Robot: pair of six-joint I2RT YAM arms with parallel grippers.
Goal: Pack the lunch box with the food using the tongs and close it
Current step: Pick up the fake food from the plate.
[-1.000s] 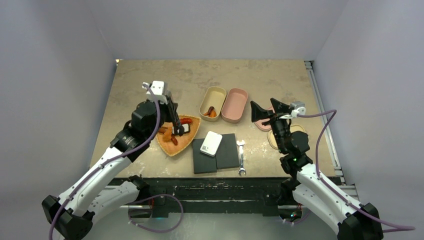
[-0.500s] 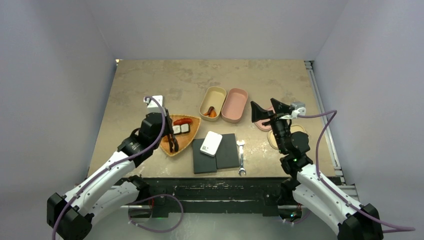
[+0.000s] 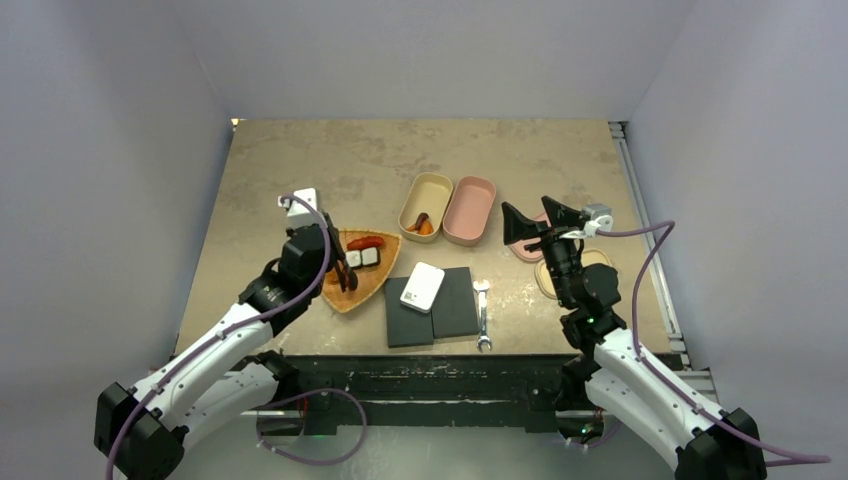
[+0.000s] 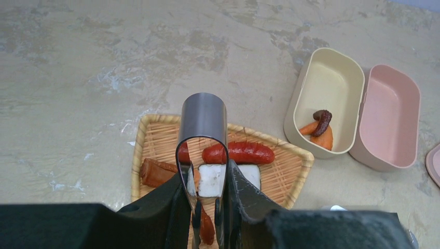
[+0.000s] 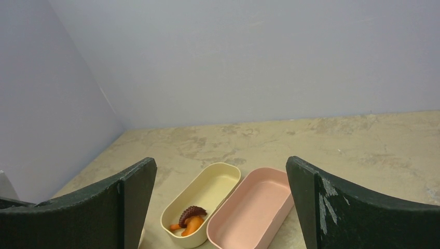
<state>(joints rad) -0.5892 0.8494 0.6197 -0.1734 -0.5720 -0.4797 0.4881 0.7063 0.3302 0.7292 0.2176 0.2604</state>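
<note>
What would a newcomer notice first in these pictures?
The left hand gripping the tongs over the woven tray of food, left of centre. Right of it, the cream box, a pink box beside it, holds a few pieces. The right hand hangs open at the right.

Woven triangular bamboo tray (image 3: 385,276) holds bite-sized food pieces (image 4: 238,153), slim metal tongs (image 4: 203,116) above; cream oval plastic lunch box (image 3: 430,193) at its 1 o'clock, pink oval box (image 3: 470,210) touching at 3 o'clock; black foam pads (image 3: 460,305) at tray's 4 o'clock.
</note>
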